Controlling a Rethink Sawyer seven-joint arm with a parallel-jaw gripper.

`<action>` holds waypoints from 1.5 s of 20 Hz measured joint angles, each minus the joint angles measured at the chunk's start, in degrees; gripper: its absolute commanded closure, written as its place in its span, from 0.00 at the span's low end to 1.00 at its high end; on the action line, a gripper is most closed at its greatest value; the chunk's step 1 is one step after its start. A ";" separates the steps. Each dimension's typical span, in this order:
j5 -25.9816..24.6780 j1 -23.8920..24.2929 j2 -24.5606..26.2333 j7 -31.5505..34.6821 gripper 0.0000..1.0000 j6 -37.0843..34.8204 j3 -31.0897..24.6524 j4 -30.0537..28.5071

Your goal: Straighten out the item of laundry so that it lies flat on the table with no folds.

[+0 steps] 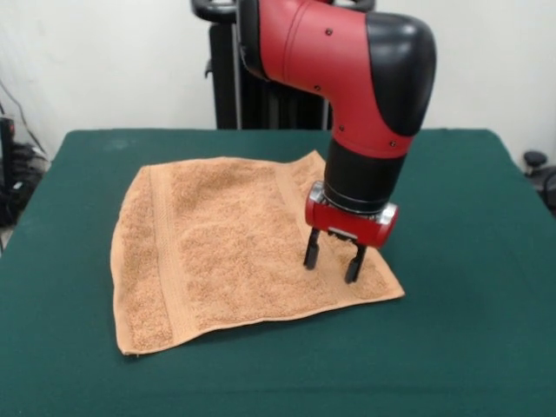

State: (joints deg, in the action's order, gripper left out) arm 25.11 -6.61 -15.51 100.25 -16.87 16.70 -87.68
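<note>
The orange-tan terry towel [234, 248] lies spread out on the dark green table [469, 330], roughly square, with a woven band near its left edge and another near its right edge. It looks mostly flat, with slight ripples near the left edge. My gripper [333, 261] hangs from the red and black arm over the towel's near right part. Its two black fingers [311, 249] are apart and point down, close above the cloth, holding nothing.
The robot's black pedestal [261, 95] stands at the table's far side. Dark objects [539, 169] sit beyond the right table edge and cables [17, 165] beyond the left edge. Green tabletop surrounds the towel on all sides.
</note>
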 measured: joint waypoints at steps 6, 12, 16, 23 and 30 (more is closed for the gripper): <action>2.47 -1.48 0.80 0.00 0.00 0.00 1.53 0.18; 4.80 -2.63 1.46 0.00 0.00 -0.02 2.75 0.24; 6.05 -3.35 1.86 0.00 0.00 -0.04 3.51 0.30; 8.60 -5.46 3.20 0.02 0.00 -0.62 5.64 1.26; 10.87 -6.90 3.97 0.48 0.00 -0.76 6.79 1.76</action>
State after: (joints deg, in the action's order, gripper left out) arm 35.98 -13.52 -11.54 100.73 -17.63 23.50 -85.92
